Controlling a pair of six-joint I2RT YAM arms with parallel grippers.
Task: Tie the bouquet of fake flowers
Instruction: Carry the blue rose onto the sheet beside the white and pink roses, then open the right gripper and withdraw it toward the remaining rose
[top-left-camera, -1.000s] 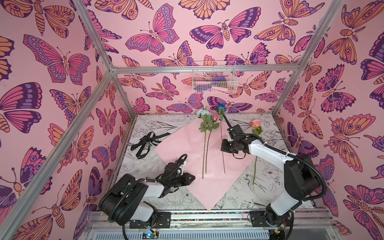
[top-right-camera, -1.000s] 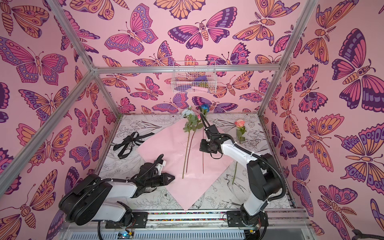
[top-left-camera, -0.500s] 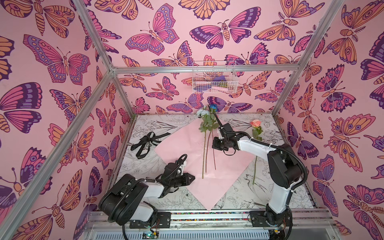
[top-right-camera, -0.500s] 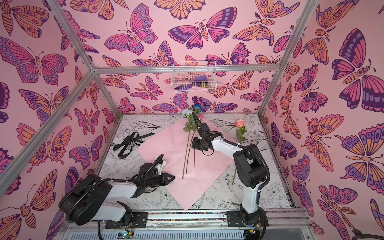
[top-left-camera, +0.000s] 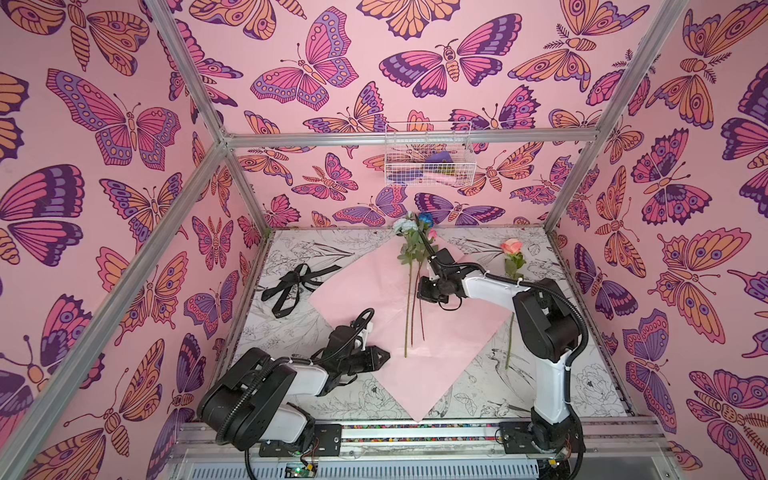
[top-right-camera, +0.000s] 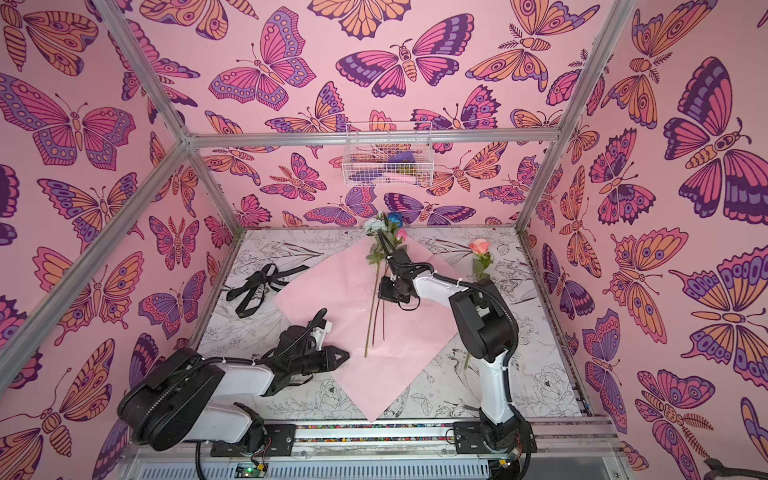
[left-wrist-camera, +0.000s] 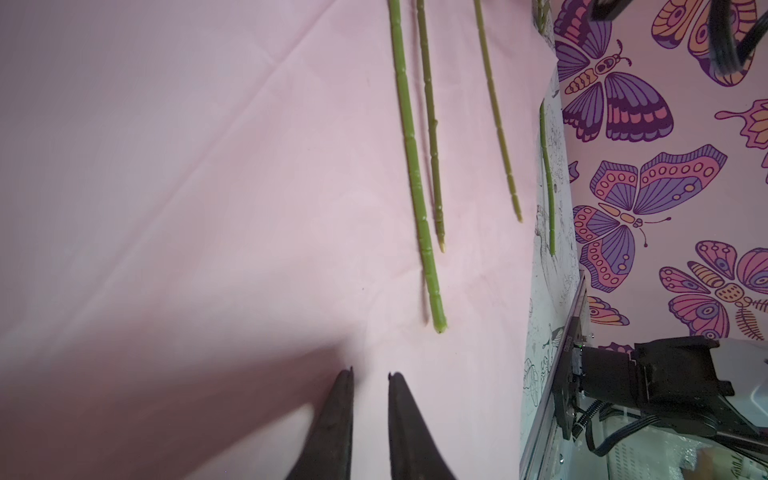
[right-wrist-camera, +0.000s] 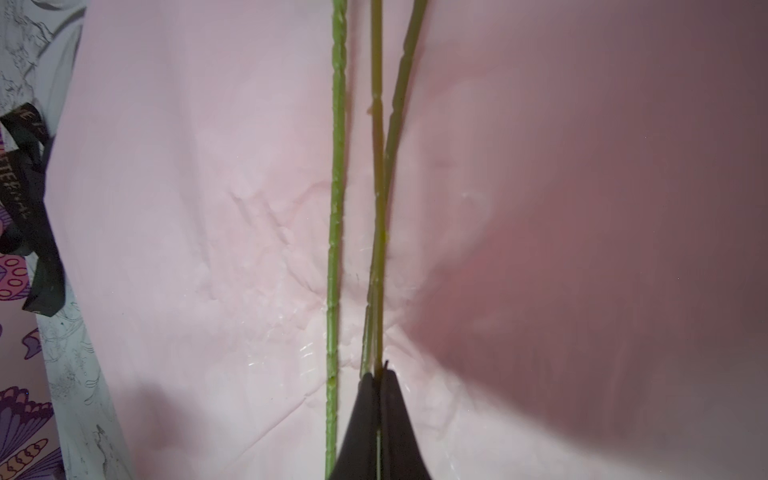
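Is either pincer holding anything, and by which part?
The right pincer is shut on one thin green stem of the bouquet, partway along it; the left pincer holds nothing.

Both top views look steeply down from high beyond the pink sheet (top-left-camera: 365, 291)'s near corner. Both wrist cameras skim close above it, sharing the green stems (left-wrist-camera: 409, 137).

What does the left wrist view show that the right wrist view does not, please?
Left wrist only: the empty, slightly parted left pincer, the cut stem ends and a fourth green stem lying off the pale pink paper sheet. Right wrist only: the right pincer shut on one thin green stem, and the black fabric ribbon. Both: that sheet and three long green fake-flower stems.
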